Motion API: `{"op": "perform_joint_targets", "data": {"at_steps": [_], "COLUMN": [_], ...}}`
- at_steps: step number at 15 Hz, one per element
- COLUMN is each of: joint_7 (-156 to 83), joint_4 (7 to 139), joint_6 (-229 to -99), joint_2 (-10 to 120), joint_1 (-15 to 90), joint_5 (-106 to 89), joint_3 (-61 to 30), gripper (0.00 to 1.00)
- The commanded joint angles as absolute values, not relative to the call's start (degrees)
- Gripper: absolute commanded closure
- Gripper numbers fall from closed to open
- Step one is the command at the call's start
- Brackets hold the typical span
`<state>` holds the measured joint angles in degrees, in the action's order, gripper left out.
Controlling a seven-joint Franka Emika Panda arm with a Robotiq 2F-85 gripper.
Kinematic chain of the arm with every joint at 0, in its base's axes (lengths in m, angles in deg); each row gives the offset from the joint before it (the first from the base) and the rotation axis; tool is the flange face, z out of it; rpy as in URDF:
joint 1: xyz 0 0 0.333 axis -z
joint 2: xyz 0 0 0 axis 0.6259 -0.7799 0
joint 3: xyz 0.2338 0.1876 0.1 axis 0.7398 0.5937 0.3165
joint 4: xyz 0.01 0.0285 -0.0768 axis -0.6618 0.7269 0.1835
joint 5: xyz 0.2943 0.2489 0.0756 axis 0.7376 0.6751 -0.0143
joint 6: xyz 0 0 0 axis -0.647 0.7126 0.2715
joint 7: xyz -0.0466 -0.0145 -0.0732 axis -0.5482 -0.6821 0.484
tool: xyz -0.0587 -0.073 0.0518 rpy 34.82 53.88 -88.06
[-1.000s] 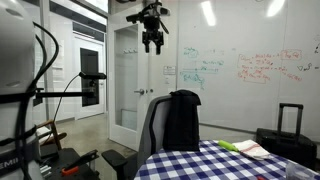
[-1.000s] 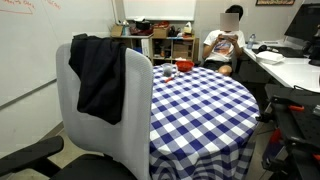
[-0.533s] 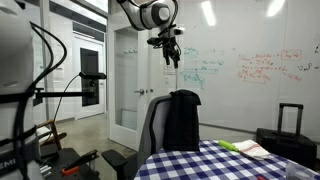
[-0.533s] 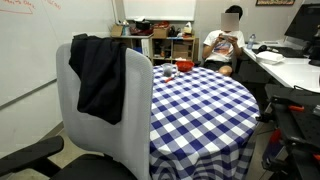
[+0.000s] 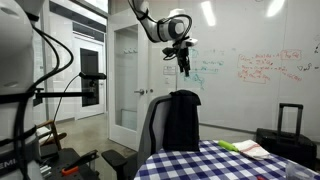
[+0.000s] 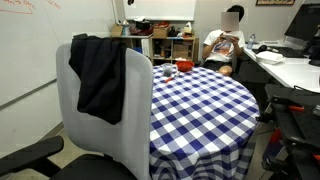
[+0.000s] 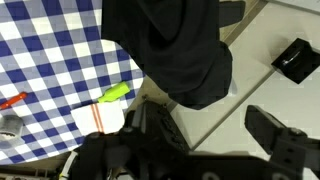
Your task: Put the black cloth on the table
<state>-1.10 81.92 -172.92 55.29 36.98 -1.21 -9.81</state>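
The black cloth (image 5: 183, 120) hangs limp over the back of the grey office chair (image 5: 155, 125), which stands at the table (image 5: 215, 162) with its blue-and-white checkered cloth. Both exterior views show it; the cloth (image 6: 98, 75) drapes over the chair's top corner. My gripper (image 5: 184, 68) hangs high in the air, above the chair and cloth, with clear space between. In the wrist view the gripper (image 7: 205, 130) is open and empty, and the cloth (image 7: 170, 50) lies below it, beside the table (image 7: 50, 60).
A person (image 6: 225, 40) sits beyond the table. A black suitcase (image 5: 289, 135) stands by the whiteboard wall. Green and orange items (image 7: 115, 93) and a white towel lie on the table. A red object (image 6: 168, 71) sits at its far edge. Camera stands (image 5: 40, 100) stand nearby.
My gripper has moved sideways from near the door to a spot over the chair and has dropped a little. The cloth, chair and table have not moved.
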Motion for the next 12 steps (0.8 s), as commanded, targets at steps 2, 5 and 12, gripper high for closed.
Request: {"op": "perform_joint_targets", "data": {"at_steps": [2,5,12], "joint_7": [-0.29,-0.42,-0.5], "joint_4": [73.32,71.06,68.4], "joint_6": [-166.0,-163.21,-161.48], "joint_2": [48.21,45.86,41.84], "joint_1": [36.16,35.97,34.73], "joint_5": [4.52,7.05,6.96], "joint_3": [-10.18,-10.12,-10.53], "gripper": [0.0,0.0,0.0]}}
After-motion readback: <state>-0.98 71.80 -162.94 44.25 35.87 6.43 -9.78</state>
